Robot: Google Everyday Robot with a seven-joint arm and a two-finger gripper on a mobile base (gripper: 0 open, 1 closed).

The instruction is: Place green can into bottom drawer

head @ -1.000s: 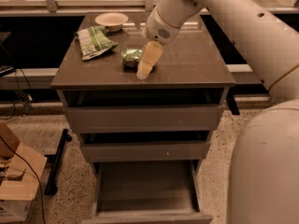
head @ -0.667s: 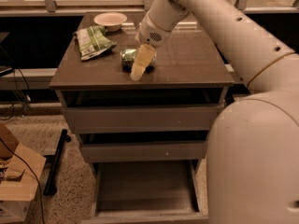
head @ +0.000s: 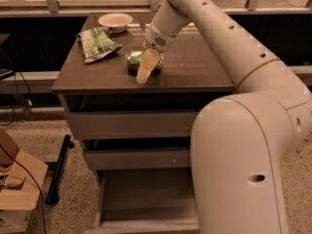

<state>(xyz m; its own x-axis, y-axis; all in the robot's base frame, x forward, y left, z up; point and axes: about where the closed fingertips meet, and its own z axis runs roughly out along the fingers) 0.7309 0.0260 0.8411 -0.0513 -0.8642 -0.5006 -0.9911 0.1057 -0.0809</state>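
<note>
The worktop (head: pixel 195 67) is a dark brown slab that caps a cabinet of three grey-brown drawers. A pale bowl (head: pixel 115 20) stands near its far edge, at about 11 o'clock from the middle of the slab. A green-and-white snack bag (head: pixel 97 43) lies flat at about 10 o'clock, apart from the bowl. The green can (head: pixel 132 61) lies on its side on the worktop, left of the middle, at about 4 o'clock from the bag and not far from the front edge.

Below the slab, the top drawer (head: pixel 131 125) and the middle drawer (head: pixel 136 158) show their front panels. The bottom drawer (head: pixel 146 199) is pulled out at 6 o'clock, and the can is not in it. The floor (head: pixel 83 194) is speckled stone. A cardboard box (head: pixel 19 189) sits at 8 o'clock in the picture, with black cables running over it. A black bar (head: pixel 58 169) lies on the floor beside the cabinet. A ledge with metal posts runs behind the worktop at 12 o'clock.

The arm (head: pixel 219 38) comes in from 3 o'clock, its bulky lower part filling the near right, and rises over the worktop's far edge. Its wrist bends down toward 7 o'clock. The gripper (head: pixel 145 69) is at the can's right side, its pale tip touching or just above the worktop. Whether it is clenched on the can or released cannot be told.
</note>
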